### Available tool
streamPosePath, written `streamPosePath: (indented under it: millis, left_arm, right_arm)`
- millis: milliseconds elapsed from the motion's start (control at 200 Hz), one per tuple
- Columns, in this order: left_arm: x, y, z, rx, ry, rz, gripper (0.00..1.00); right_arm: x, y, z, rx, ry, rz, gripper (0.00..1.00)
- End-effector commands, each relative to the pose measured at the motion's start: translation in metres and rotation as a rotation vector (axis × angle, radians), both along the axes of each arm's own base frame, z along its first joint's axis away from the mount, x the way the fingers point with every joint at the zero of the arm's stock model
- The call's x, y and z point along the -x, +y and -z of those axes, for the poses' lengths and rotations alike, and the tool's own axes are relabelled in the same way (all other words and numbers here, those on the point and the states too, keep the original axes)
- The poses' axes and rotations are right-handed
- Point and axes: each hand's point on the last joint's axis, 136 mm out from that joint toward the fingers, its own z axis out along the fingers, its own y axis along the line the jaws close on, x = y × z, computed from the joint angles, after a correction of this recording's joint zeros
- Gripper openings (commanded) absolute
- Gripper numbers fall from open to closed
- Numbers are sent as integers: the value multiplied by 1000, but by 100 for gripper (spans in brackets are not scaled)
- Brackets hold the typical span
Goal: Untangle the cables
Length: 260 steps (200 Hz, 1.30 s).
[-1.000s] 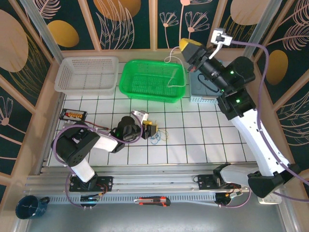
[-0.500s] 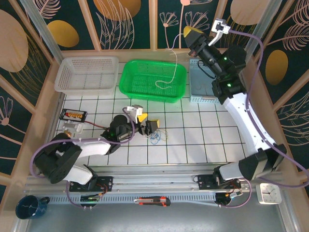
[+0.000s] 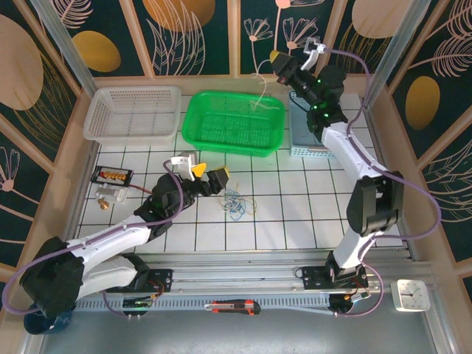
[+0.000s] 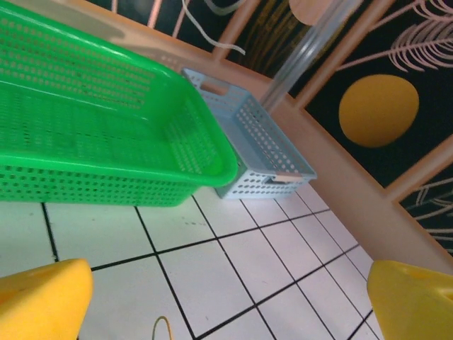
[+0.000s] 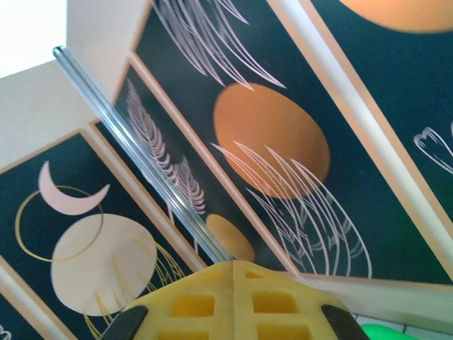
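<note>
Pads closed, right end effector (image 3: 282, 65) held pale cable (image 3: 260, 90) above green basket (image 3: 228, 149); remaining cables (image 3: 236, 205) lay on worktop (image 3: 295, 214) beside wide-open left end effector (image 3: 209, 175). Best practice: pin those, then lower slowly.

Along the far edge of the white tiled table (image 3: 295, 214) we see three perforated baskets in a row: a white basket (image 3: 133, 113) on the left, a green basket (image 3: 234, 122) in the middle, and a smaller pale blue basket (image 3: 306, 140) just beside it on the right. Near the left wall we find a small black box (image 3: 111, 175) with a brass fitting (image 3: 103, 198) close in front of it. A red and black box cutter (image 3: 232, 306) lies at the near edge, and a white clock (image 3: 411, 293) sits at the near right corner.
</note>
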Motion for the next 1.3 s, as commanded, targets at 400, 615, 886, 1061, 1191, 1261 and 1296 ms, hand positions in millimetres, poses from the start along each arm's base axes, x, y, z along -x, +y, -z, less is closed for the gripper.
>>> streamPosePath:
  millis: [400, 615, 886, 1061, 1191, 1261, 1296]
  left_arm:
    - [-14, 10, -7, -7, 76, -99, 99]
    - [-22, 4, -3, 13, 126, -77, 99]
    - [-35, 3, -1, 47, 161, -78, 99]
    - [-37, 2, 15, -6, 186, -72, 99]
    - [-37, 5, 21, -13, 190, -84, 99]
    - [-37, 6, 21, -1, 183, -86, 99]
    - [-37, 5, 22, -1, 187, -83, 99]
  right_arm:
    - [-71, 36, 191, 192, 336, -33, 58]
    - [-53, 26, 177, 191, 346, 30, 61]
    - [-6, 25, 161, 211, 367, 59, 61]
    - [31, 37, 164, 299, 382, 43, 61]
    - [61, 41, 169, 373, 394, 23, 61]
    - [78, 41, 174, 388, 406, 5, 61]
    - [85, 41, 179, 388, 419, -6, 61]
